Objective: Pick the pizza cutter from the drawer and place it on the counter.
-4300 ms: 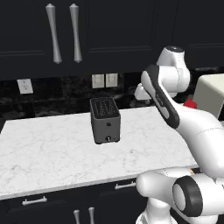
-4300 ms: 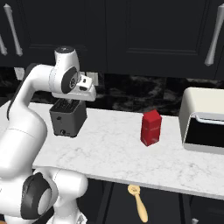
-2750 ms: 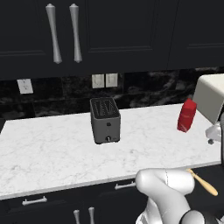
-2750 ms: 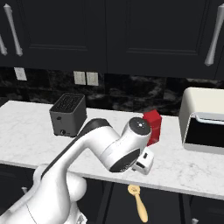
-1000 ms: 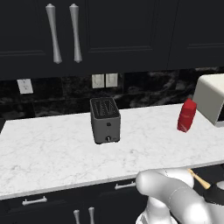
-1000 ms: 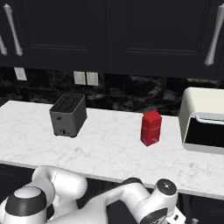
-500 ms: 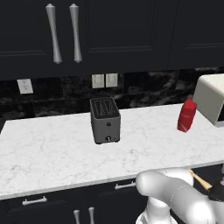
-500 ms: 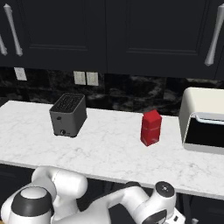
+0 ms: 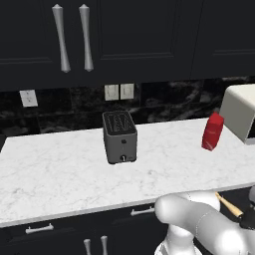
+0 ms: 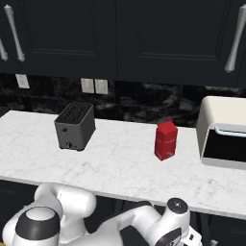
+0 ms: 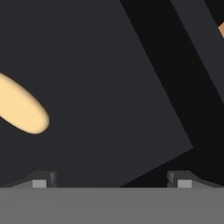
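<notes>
The pizza cutter's tan handle [image 9: 228,203] lies in the open drawer below the counter's front edge, at the lower right of the left base view. In the hand view its rounded tan end [image 11: 22,108] rests on the dark drawer floor [image 11: 109,83], up and to the left of my gripper [image 11: 111,180]. The gripper is open, its two fingertips [image 11: 41,180] set wide apart with nothing between them, and the handle is not between them. The wheel is hidden. The white marble counter [image 9: 60,174] spreads above, also seen from the other side as a counter [image 10: 120,168].
A dark toaster [image 9: 119,137] stands mid-counter, a red carton [image 9: 213,131] further right, and a white appliance [image 9: 241,112] at the far right. My arm [image 10: 144,226] bends low under the counter's edge. Dark cabinets with long handles [image 9: 62,37] hang above.
The arm has swung from beside the toaster down below the counter's edge to the drawer. Over the last second it has hardly moved, and the cutter lies where it was.
</notes>
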Robot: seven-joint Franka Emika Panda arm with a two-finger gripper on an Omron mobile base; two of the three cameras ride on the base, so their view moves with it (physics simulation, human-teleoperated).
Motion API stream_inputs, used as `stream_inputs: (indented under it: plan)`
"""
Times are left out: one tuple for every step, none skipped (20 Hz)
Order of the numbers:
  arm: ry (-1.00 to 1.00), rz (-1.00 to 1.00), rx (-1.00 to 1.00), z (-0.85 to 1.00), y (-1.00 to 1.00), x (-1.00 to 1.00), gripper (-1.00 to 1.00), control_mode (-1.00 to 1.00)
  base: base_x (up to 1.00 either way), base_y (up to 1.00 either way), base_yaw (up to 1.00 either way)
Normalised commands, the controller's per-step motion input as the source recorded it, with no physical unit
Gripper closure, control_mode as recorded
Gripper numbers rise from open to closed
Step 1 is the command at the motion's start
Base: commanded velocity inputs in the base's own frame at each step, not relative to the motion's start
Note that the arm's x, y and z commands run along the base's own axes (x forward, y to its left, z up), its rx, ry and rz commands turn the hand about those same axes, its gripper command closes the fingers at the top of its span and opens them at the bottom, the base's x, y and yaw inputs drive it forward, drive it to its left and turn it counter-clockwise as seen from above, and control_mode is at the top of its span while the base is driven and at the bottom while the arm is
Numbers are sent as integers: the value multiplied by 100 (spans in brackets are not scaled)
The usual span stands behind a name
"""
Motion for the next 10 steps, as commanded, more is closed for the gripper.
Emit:
stream_inputs:
  plan:
    - [0, 0, 0, -13, 0, -35, -100, -100, 0, 0, 0]
    - [0, 0, 0, -13, -1, -49, -100, -100, 0, 0, 0]
    - [0, 0, 0, -14, -7, -62, -100, -100, 0, 0, 0]
    - [0, 0, 0, -17, -14, -72, -100, -100, 0, 0, 0]
    - [0, 0, 0, -19, -22, -87, -100, -100, 0, 0, 0]
    - [0, 0, 0, -18, -26, -95, -100, -100, 0, 0, 0]
    - [0, -1, 0, -18, -31, -96, -100, -100, 0, 0, 0]
    - [0, -1, 0, -14, -34, -96, -100, -100, 0, 0, 0]
    - [0, -1, 0, -11, -34, -100, -100, -100, 0, 0, 0]
    - [0, -1, 0, -10, -36, -100, -100, -100, 0, 0, 0]
